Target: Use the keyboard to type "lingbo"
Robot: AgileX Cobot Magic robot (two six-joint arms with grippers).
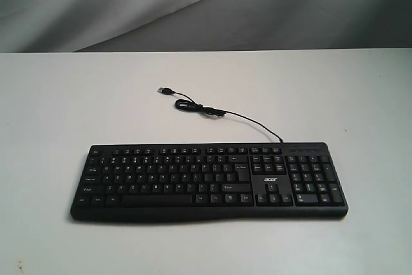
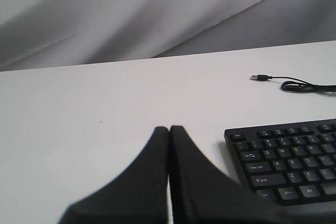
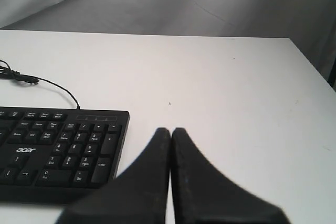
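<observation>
A wide black keyboard with white legends and an "acer" logo lies flat on the white table, near its front edge. Its thin black cable curls away behind it to a loose USB plug. Neither arm shows in the exterior view. My left gripper is shut with nothing in it, over bare table beside the keyboard's Esc end. My right gripper is also shut and holds nothing, just off the number-pad end.
The white table stretches to a grey draped cloth backdrop. The table's side edge shows in the right wrist view. The cable's plug also shows in the left wrist view.
</observation>
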